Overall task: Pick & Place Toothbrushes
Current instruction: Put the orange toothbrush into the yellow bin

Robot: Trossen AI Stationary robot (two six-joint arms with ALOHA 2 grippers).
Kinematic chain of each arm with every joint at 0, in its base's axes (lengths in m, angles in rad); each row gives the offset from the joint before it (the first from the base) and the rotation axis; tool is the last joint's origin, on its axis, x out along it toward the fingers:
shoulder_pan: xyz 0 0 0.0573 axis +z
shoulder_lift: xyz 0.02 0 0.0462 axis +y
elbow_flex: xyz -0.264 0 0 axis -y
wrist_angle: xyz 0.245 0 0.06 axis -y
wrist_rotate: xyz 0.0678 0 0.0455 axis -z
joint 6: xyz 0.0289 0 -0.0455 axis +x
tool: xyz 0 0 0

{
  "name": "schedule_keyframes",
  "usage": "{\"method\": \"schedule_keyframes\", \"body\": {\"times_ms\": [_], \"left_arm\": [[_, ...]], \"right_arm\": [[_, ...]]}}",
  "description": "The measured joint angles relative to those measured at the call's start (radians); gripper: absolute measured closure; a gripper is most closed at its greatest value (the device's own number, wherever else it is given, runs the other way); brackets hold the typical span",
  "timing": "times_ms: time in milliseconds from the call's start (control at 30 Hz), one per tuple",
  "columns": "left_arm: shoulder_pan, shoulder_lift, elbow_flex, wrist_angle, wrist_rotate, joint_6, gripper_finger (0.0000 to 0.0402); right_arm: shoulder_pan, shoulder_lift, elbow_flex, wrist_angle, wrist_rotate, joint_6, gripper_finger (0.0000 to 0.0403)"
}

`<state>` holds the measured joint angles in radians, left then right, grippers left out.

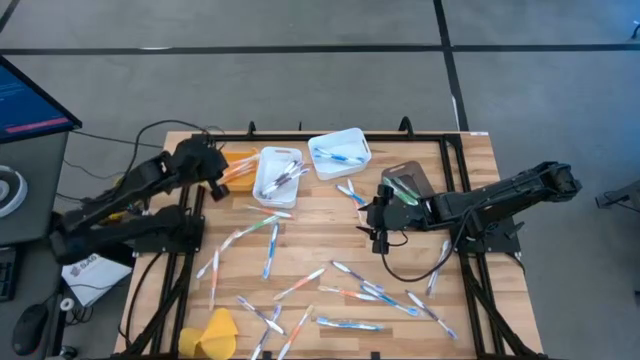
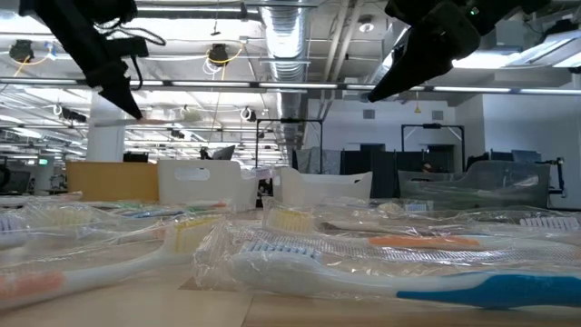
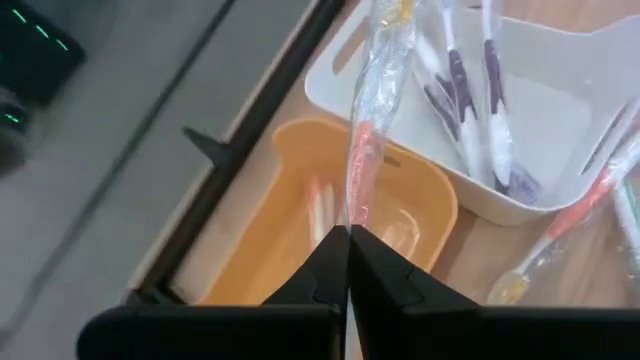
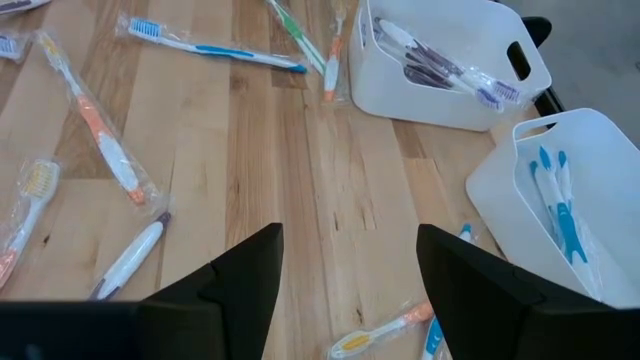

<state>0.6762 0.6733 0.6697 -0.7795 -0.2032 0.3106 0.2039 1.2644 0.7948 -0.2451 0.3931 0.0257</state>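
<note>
My left gripper [image 3: 348, 240] is shut on an orange-handled toothbrush [image 3: 364, 160] in a clear wrapper. It hangs above the orange bin [image 3: 270, 220] at the table's far left [image 1: 238, 160]. A white bin [image 1: 278, 178] beside it holds purple toothbrushes, and a second white bin [image 1: 340, 152] holds blue ones. Many wrapped toothbrushes [image 1: 270, 245] lie loose on the wooden table. My right gripper [image 4: 350, 270] hovers open above the table's middle [image 1: 380, 218], with nothing between its fingers. My left gripper pinches the orange toothbrush partway along its handle between its two fingertips, wrapper and all. The brush lies about level across the fingertips, sticking out on both sides of them. It is lifted clear, its bristle head [image 3: 395, 12] reaching out over the purple-brush bin's rim.
A brown bin [image 1: 408, 183] stands just behind my right gripper. A yellow lump [image 1: 215, 335] lies at the near left corner. A black rail [image 3: 250, 120] frames the table's edge beside the orange bin. A monitor [image 1: 30, 100] stands off the table's left.
</note>
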Motion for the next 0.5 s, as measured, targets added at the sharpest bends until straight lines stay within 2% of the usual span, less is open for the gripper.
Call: {"method": "schedule_keyframes", "body": {"times_ms": [67,200,500], "left_arm": [[0.069,0.021,0.0,0.0,0.055,0.0,0.0401],[0.175,0.063,0.0,0.005,0.101,-0.006,0.0401],[0.278,0.174,0.0,0.026,0.148,-0.008,0.0401]], "right_arm": [[0.0,0.0,0.0,0.0,0.0,0.0,0.0177],[0.0,0.0,0.0,-0.001,0.0,0.0,0.0177],[0.0,0.0,0.0,-0.008,0.0,0.0,0.0177]]}}
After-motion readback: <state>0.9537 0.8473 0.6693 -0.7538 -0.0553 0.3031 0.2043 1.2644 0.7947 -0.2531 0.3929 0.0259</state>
